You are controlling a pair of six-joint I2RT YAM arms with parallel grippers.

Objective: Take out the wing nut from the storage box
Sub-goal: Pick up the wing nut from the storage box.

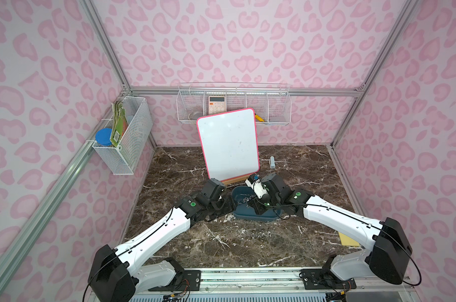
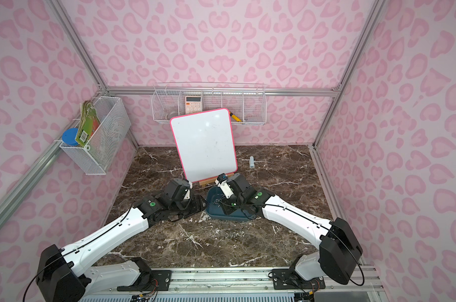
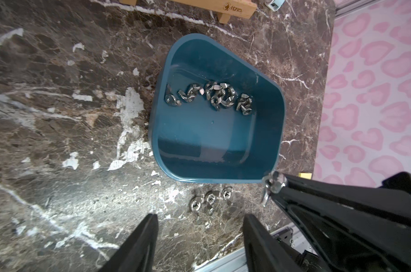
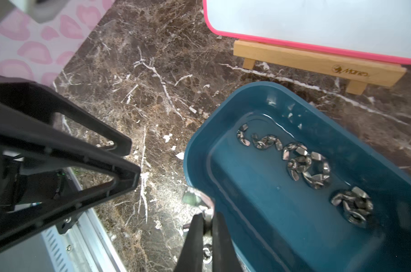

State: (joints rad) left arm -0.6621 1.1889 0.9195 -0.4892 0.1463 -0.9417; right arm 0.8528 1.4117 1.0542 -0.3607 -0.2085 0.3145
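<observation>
Left wrist view to begin with: the left claw [image 3: 199,237] is cut off by the frame edge. Only its two dark fingers [image 3: 140,242] are shown, held well apart above the marble worktop [image 3: 58,122] with nothing between them.

And there it is: the wing nut [image 3: 272,185] is pinched in the tip of the right claw [image 3: 281,188], right by a corner of the storage box [image 3: 199,143]. Whether it hangs over the rim or just outside cannot be told from here. In the right wrist view the nut is blurred and partly covered by the narrow, nearly closed fingers [image 4: 193,242]. There it is seen just beside the box rim, above the worktop.

A row of wing nuts [image 3: 209,95] is seen lying on the box floor, well apart from the held one. Three loose nuts [image 3: 209,199] are seen on the worktop just outside the box wall.

In both top views the box is half hidden under the right arm [image 1: 339,217] and both claw tips are masked by the arms. The loose nuts are reduced to tiny glints. A whiteboard [image 1: 228,146] is propped just behind the box.
</observation>
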